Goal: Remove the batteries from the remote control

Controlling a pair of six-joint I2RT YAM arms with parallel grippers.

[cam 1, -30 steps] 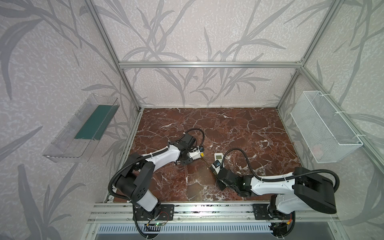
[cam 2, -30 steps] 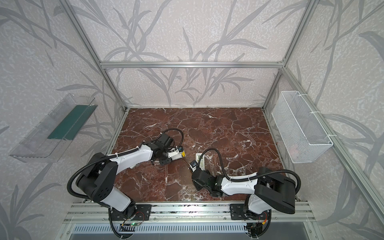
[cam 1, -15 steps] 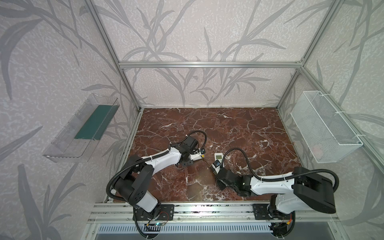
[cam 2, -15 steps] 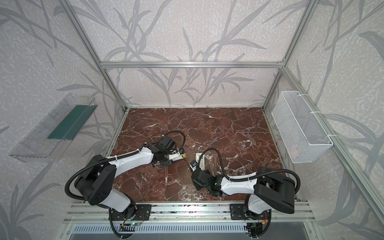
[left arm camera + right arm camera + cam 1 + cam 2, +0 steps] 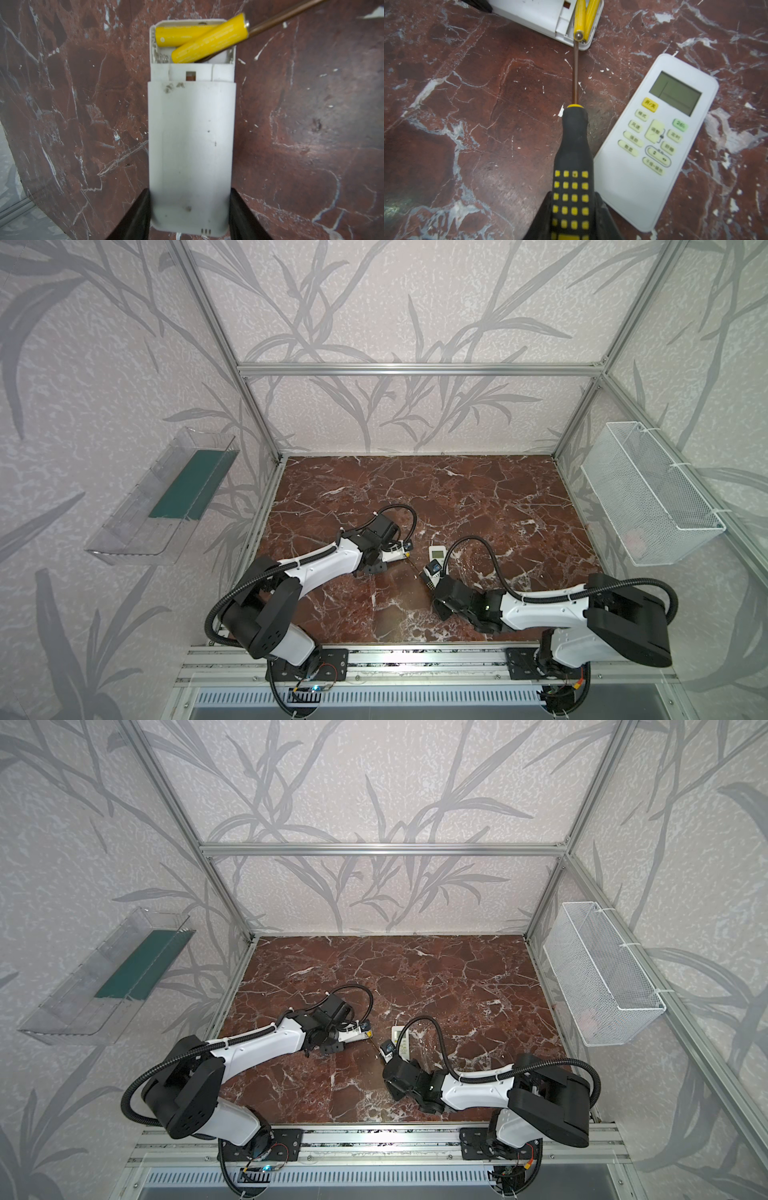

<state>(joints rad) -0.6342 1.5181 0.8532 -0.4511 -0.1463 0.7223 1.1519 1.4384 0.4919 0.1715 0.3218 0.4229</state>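
Observation:
My left gripper [image 5: 190,207] is shut on a white remote control [image 5: 191,135] that lies back up on the marble floor, with its battery bay uncovered. Two yellow batteries show there. One battery [image 5: 178,36] lies flat in the bay. The other battery [image 5: 209,40] is tilted up, with one end over the remote's edge, resting on the screwdriver shaft [image 5: 286,14]. My right gripper [image 5: 573,209] is shut on the black-and-yellow screwdriver handle [image 5: 574,166]; its shaft [image 5: 575,72] runs under the raised battery [image 5: 580,18]. In both top views the left gripper [image 5: 395,553] and right gripper [image 5: 431,572] meet near the floor's middle.
A second white remote [image 5: 654,145] lies face up, screen and buttons showing, right beside the screwdriver handle; a top view shows this remote [image 5: 437,551] too. A clear shelf with a green mat [image 5: 187,485] hangs on the left wall, a white wire basket [image 5: 648,493] on the right.
The left arm has shifted slightly with the remote in its grip. The right arm has barely moved. Both grips are unchanged.

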